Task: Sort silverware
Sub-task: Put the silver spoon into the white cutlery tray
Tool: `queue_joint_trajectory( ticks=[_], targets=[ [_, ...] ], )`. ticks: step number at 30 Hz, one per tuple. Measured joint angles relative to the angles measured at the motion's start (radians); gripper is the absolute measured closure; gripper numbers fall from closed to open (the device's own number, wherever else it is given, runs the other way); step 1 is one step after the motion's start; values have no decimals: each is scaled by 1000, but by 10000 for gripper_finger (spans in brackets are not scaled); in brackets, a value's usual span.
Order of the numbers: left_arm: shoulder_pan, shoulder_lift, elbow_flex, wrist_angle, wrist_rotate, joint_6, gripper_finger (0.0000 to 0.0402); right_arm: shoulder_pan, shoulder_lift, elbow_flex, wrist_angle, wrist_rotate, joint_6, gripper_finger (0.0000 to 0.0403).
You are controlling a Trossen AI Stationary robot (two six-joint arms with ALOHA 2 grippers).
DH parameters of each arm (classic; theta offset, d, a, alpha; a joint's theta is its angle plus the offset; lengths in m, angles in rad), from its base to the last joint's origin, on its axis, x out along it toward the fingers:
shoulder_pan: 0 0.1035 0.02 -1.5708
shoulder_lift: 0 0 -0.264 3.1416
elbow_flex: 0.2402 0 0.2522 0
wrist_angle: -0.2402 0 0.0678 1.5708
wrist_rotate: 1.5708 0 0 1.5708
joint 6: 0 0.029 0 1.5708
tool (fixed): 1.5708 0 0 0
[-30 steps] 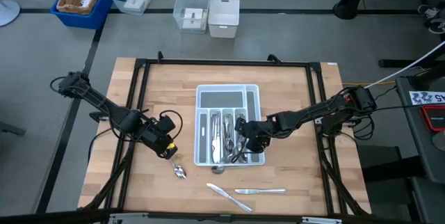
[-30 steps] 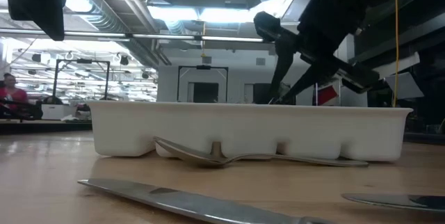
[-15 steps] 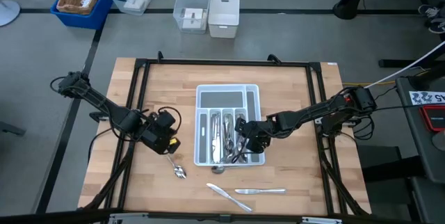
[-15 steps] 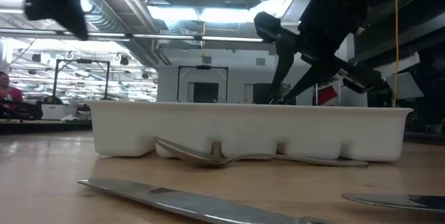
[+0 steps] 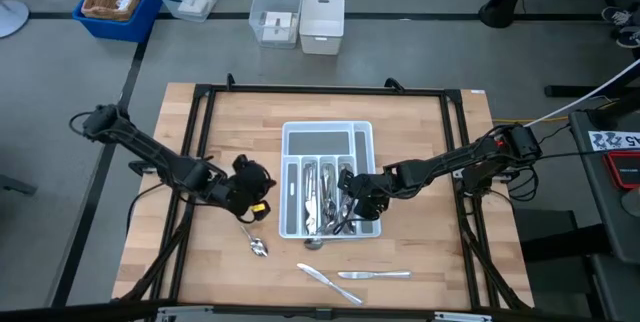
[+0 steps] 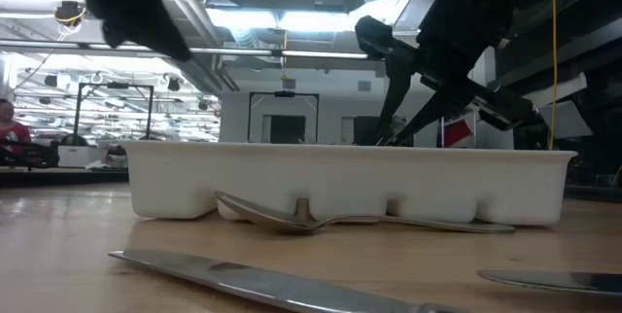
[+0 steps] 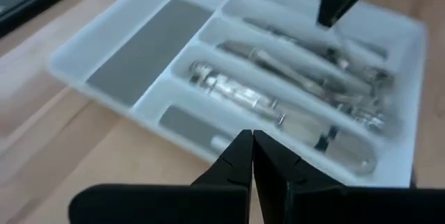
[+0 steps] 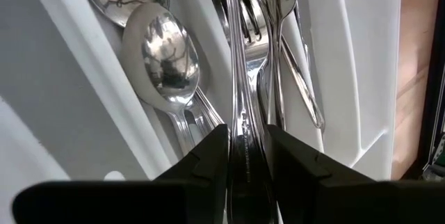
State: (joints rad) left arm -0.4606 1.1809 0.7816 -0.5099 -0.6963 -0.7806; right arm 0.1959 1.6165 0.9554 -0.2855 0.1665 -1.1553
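**Steel cutlery sort: left arm shifted toward tray**

Silver-coloured metal silverware [image 5: 322, 200] is mostly slotted in the white divided plastic tray [image 5: 327, 138]. Left gripper [image 5: 252, 183], shut and empty, has been moved rightward. Right gripper [image 8: 247, 156] is part open and empty, just over the utensils in the tray.

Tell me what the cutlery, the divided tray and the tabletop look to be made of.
Cutlery: polished metal, likely steel, given its mirror-like reflections. Divided tray: white, probably moulded plastic, with smooth matte walls; its slots have a flat grey lining of unclear material. Tabletop: light wood, apparently jointed strips with visible grain.
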Motion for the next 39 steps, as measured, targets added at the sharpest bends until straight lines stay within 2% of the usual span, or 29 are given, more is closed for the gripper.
queue_joint_trajectory(
  ticks=[5,12,15,20,23,32,39],
  targets=[
    [59,5,-111,262,-1,159,399,0,0,0,0,0,0,306],
    [120,-2,-341,653,4,362,399,0,0,0,0,0,-1,306],
    [142,-12,-402,737,5,368,399,0,0,0,-1,0,-1,306],
    [173,-15,-429,677,5,213,399,0,0,1,-1,0,-1,306],
    [179,-15,-429,615,5,177,399,0,0,1,-1,0,-2,306],
    [179,-15,-429,514,5,245,398,0,0,1,-1,0,-2,306],
    [179,-15,-429,512,5,284,398,0,0,1,-4,1,-3,306]
  ],
)
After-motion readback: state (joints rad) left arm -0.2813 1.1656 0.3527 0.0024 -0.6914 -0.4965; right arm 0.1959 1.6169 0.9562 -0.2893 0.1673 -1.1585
